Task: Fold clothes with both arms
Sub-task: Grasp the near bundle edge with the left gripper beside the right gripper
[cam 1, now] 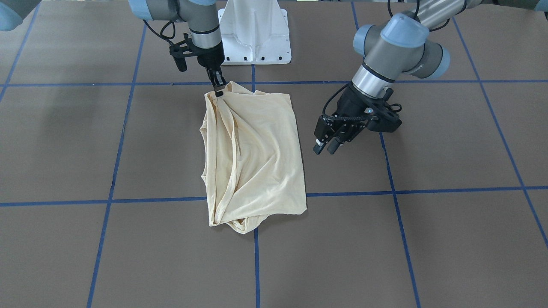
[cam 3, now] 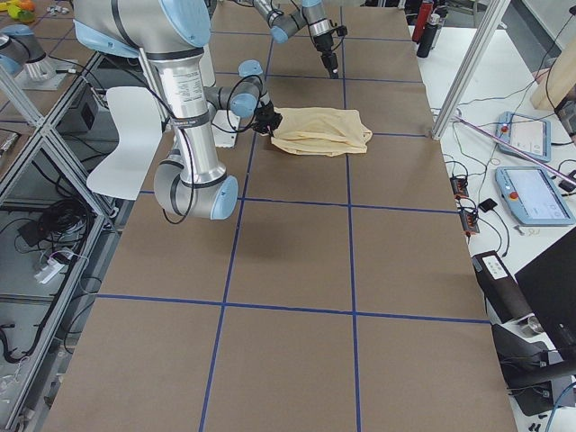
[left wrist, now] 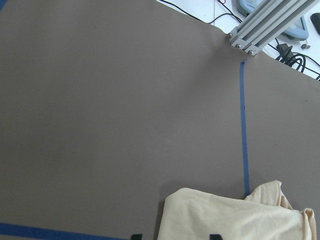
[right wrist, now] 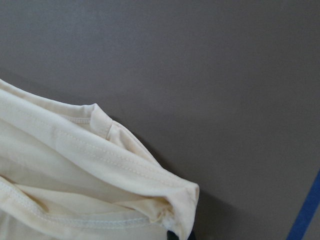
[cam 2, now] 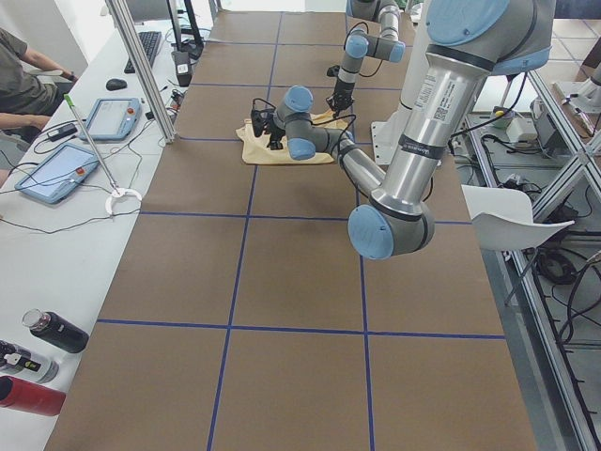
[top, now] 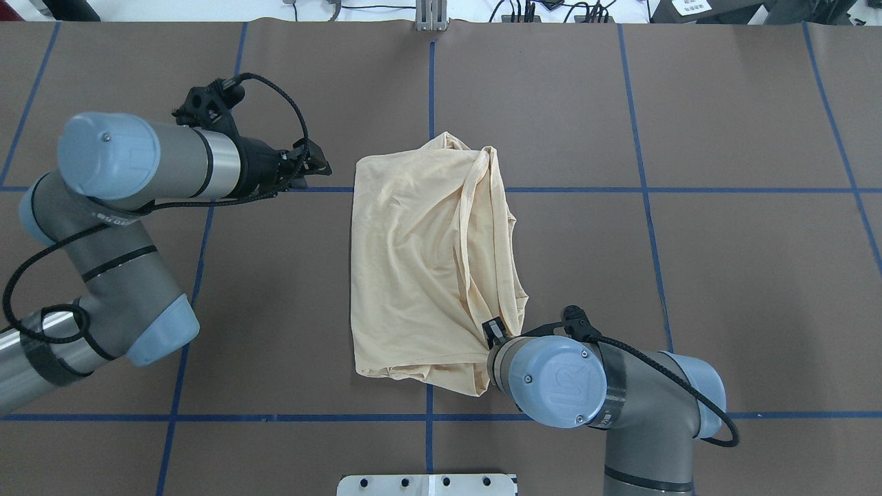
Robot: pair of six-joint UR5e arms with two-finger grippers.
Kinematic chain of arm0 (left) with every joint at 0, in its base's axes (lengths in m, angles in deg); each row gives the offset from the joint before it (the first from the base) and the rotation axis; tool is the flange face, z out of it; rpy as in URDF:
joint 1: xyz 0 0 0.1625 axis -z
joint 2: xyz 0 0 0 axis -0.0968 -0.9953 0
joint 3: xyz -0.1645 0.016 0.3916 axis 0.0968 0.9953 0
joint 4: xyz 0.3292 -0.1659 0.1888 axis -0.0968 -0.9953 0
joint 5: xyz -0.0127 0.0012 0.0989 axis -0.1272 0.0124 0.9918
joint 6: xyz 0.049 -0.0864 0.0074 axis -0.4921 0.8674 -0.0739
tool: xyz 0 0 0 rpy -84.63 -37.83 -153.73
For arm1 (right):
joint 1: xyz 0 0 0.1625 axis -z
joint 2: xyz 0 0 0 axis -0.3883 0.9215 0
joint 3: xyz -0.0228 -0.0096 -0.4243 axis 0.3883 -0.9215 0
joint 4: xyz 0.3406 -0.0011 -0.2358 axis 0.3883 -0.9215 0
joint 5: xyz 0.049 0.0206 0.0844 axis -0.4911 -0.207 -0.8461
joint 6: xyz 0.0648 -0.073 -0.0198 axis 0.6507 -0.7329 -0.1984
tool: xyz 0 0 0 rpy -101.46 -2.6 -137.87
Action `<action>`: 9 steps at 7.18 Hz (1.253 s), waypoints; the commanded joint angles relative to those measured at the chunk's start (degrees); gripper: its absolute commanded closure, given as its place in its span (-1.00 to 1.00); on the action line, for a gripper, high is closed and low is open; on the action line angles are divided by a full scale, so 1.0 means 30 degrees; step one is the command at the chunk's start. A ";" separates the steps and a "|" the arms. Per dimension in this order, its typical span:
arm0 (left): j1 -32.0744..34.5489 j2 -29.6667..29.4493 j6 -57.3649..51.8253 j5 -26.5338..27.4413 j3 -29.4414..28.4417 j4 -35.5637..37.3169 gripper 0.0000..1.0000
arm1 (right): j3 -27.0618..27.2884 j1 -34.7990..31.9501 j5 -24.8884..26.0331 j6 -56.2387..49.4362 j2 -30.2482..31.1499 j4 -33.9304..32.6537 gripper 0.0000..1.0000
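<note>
The cream-yellow shirt (cam 1: 257,162) lies folded into a rough rectangle at the middle of the table, with creases along one side; its print and label are hidden. It also shows in the overhead view (top: 420,262). My right gripper (cam 1: 219,90) is shut on the shirt's corner nearest the robot base and lifts it slightly; in the overhead view (top: 493,335) it is partly hidden by the wrist. The right wrist view shows the bunched hem (right wrist: 100,165). My left gripper (cam 1: 324,148) is open and empty, hovering beside the shirt's side edge (left wrist: 235,215), apart from it.
The white pedestal base (cam 1: 254,38) stands at the robot's table edge. Blue tape lines (cam 1: 257,265) grid the brown table. An aluminium post (left wrist: 250,30) stands at the far edge. An operators' desk with tablets (cam 2: 56,169) and bottles (cam 2: 47,348) runs along the far side.
</note>
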 commanded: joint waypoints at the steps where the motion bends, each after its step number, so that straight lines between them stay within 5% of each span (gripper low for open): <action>1: -0.3401 0.0974 0.4776 0.0461 0.2618 0.1852 -0.08 | 0.0405 0.0062 -0.0041 0.0034 0.0194 -0.0021 1.00; 4: -0.8216 0.1797 1.0116 0.4153 0.2249 0.1891 -0.07 | 0.0377 0.0091 -0.0041 0.0034 0.0252 -0.0022 1.00; 9: -0.8958 0.1476 1.1505 0.5125 0.1310 0.1862 -0.02 | 0.0348 0.0150 -0.0041 0.0034 0.0282 -0.0022 1.00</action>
